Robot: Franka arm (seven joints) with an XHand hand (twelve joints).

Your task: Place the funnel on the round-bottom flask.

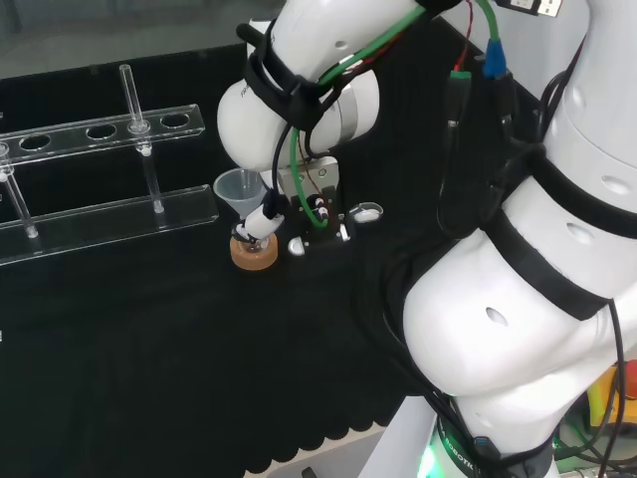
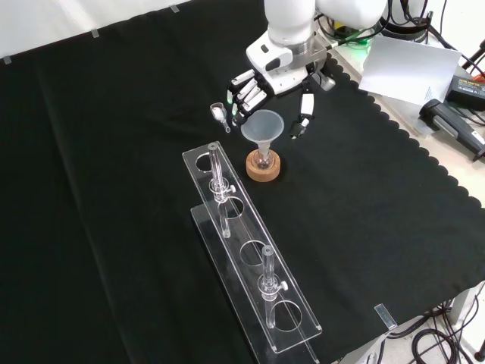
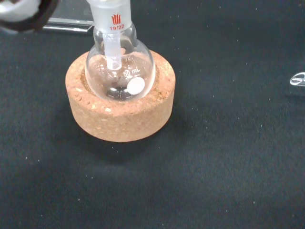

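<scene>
A clear funnel (image 2: 262, 125) stands upright with its stem down the neck of the small round-bottom flask (image 3: 119, 71). The flask rests in a cork ring (image 2: 262, 167) on the black cloth. In the head view the funnel (image 1: 237, 189) shows just left of the arm's wrist, above the cork ring (image 1: 254, 251). My hand (image 2: 274, 82) hovers right behind the funnel in the front view. Its fingers (image 2: 242, 92) hang to the funnel's left and its thumb (image 2: 301, 117) to the right. Both are relaxed, and a narrow gap separates them from the rim.
A long clear tube rack (image 2: 250, 258) with two glass tubes standing in it lies in front of the flask in the front view, close to the cork ring. A small clear glass piece (image 2: 218, 114) lies on the cloth by the fingers. The bench's scalloped edge (image 2: 424, 152) runs at the right.
</scene>
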